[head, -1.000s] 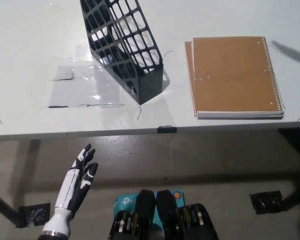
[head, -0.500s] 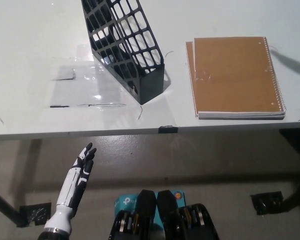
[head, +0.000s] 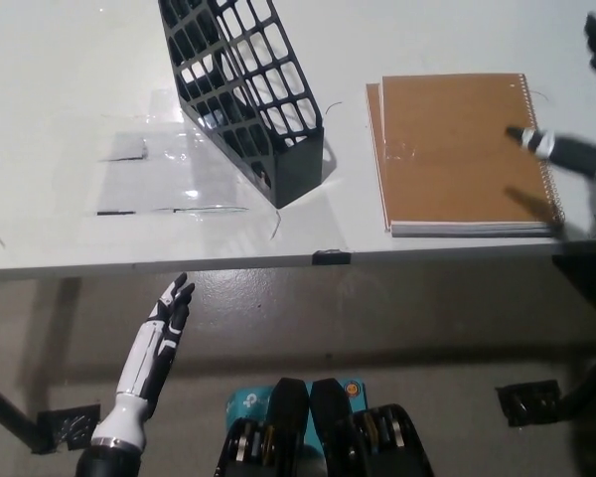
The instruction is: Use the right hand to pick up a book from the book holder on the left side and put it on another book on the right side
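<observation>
right hand (head: 581,149) sits at the right edge over the books (head: 464,149), empty as far as i can tell, fingers spread. holder (head: 243,94) is well off to its left and looks empty, long axis running near to far. left hand (head: 159,338) rests open, low left

Black right hand (head: 576,119): now in view at the picture's right edge, blurred, one fingertip over the right margin of the brown spiral-bound notebook (head: 465,149); earlier only its shadow showed there. White left hand (head: 159,343): turned more edge-on below the table edge, fingers straight.
</observation>
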`<state>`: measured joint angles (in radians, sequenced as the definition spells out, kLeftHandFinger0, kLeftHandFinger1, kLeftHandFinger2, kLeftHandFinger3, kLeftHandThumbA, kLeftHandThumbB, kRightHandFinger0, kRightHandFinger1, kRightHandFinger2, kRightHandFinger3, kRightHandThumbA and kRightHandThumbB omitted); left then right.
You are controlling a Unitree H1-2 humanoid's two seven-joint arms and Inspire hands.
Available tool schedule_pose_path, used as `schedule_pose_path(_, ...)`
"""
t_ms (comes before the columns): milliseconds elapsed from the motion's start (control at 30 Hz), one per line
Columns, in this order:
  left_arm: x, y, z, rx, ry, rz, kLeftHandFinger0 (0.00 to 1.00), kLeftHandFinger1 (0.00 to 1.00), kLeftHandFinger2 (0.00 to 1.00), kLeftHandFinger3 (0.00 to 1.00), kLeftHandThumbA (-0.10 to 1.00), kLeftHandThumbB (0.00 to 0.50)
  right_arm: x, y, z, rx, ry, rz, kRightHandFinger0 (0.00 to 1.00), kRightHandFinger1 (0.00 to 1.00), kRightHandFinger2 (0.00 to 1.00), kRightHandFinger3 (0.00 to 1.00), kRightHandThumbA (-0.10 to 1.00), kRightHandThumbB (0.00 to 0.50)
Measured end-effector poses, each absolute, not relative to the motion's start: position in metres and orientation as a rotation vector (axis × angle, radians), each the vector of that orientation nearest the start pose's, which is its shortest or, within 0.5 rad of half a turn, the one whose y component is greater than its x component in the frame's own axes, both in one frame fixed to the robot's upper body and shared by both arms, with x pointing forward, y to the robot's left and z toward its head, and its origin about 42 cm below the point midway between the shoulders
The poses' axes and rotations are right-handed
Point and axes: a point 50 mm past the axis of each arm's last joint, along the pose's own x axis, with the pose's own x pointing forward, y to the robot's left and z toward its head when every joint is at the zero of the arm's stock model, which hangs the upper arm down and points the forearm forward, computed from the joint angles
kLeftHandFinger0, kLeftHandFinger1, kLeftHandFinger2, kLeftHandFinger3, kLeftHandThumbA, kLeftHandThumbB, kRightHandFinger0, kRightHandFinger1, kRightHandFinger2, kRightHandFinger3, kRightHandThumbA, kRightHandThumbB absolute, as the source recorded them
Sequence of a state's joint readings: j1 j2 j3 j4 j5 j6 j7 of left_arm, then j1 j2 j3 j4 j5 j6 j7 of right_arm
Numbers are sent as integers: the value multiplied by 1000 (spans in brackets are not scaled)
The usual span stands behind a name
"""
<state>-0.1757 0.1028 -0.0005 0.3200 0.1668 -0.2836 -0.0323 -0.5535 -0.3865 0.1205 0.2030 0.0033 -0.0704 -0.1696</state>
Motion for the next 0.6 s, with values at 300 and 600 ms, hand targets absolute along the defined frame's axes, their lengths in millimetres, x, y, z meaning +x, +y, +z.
schedule_pose_path(300, 345, 231, 86, 262, -148, -106, 1000, 1000, 1000, 1000, 1000, 202, 376, -253, 261, -298, -552, 24, 1000, 1000, 1000, 1000, 1000, 472)
schedule_pose_path(600, 350, 239, 94, 265, -173, -122, 1000, 1000, 1000, 1000, 1000, 207, 328, -224, 253, -198, -659, 59, 1000, 1000, 1000, 1000, 1000, 322)
